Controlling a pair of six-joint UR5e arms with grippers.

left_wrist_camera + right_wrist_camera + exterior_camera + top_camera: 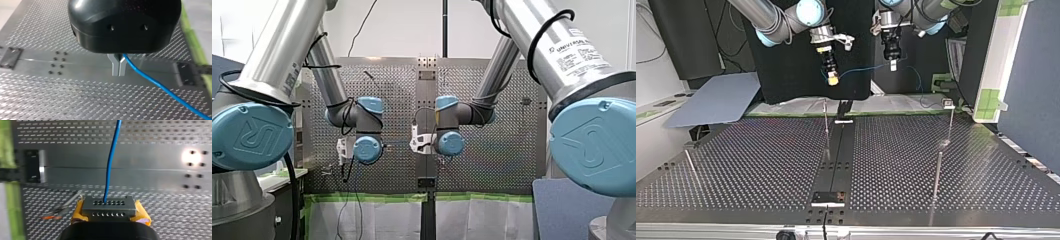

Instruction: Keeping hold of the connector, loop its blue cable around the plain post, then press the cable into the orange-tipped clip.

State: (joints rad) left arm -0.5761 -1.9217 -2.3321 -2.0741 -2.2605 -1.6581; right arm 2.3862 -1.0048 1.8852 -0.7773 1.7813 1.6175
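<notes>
- The connector [109,205] is a small grey metal block with two rows of little round holes on the face you can see in the right wrist view.
- The blue cable [110,165] is thin and bright blue. It comes out of one hole in the upper row and runs straight ahead of the claw, 12 o'clock from the connector, over the table [155,147].
- The right claw [109,213] is pinching that connector. The yellow pads [142,214] are squeezed against both of its sides, and the block pokes out just past them.
- The left claw [119,67] is black, and its two metal fingers [115,65] are pressed together on the blue cable. The cable comes out at the base of the fingers, just under the black housing, then heads off toward about 4 o'clock, above the table and not touching it.
- In the top view both claws hang up in the air near the table's far edge, well clear of the surface.
- In the same view the left claw sits at about 3 o'clock from the right one, a touch higher. The cable sags in a shallow curve between them, so it's held at two spots — connector end and a bit further along.
- Past the left claw, more blue cable droops down toward about 5 o'clock.
- In the right wrist view there's a thin rod with an orange end [58,213] at about 9 o'clock from the claw. It's close by but not touching — too blurred to say more.
</notes>
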